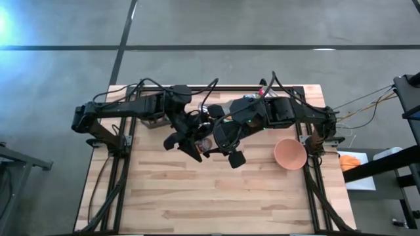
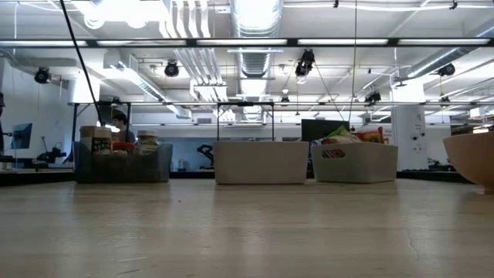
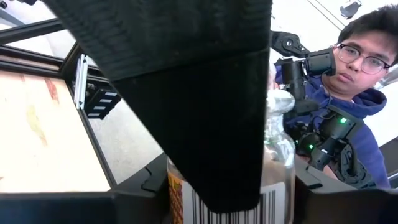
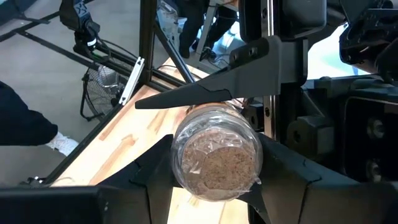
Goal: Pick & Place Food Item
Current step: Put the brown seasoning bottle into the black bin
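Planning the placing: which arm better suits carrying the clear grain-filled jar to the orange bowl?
Right: the right gripper clamps the clear grain-filled jar, and the orange bowl sits beside that arm.

both arms crowd mid-table; bowl blocks the right edge.

Counts: one food jar, one bowl, three bins beyond table, two arms.
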You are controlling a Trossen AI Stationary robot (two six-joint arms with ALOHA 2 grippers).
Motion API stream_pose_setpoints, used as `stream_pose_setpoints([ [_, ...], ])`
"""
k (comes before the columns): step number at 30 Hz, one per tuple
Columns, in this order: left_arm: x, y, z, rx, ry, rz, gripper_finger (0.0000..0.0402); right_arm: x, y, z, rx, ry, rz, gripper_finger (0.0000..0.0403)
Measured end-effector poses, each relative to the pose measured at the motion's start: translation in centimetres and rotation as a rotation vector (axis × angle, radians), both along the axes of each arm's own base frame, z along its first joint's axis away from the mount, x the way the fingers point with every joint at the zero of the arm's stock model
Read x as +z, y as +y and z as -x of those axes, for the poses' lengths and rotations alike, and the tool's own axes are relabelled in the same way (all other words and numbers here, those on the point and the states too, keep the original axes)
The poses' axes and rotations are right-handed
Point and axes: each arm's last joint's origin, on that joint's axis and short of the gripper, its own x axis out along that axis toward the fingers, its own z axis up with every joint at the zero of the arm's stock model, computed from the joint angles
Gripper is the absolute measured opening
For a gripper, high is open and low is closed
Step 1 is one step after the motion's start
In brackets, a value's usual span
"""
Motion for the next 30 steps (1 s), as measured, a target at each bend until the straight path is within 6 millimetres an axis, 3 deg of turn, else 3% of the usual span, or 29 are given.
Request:
stream_pose_setpoints([
  [4,0.2,0.0,0.1,0.009,-0.003,-0.001,0.0172,0.1,0.0,0.0,-0.024,0.004,-0.035,0.0203],
  [14,2.7,0.2,2.5,0.166,-0.079,-0.045,0.0172,1.4,-0.4,0.3,-0.198,-0.059,-0.159,0.0323],
  [24,6.1,0.8,7.1,0.571,-0.290,-0.302,0.0172,4.3,-1.0,0.9,-0.378,-0.286,-0.328,0.0336],
  [30,8.0,0.5,8.9,0.746,-0.470,-0.440,0.0172,5.8,-0.9,0.6,-0.373,-0.451,-0.383,0.0336],
])
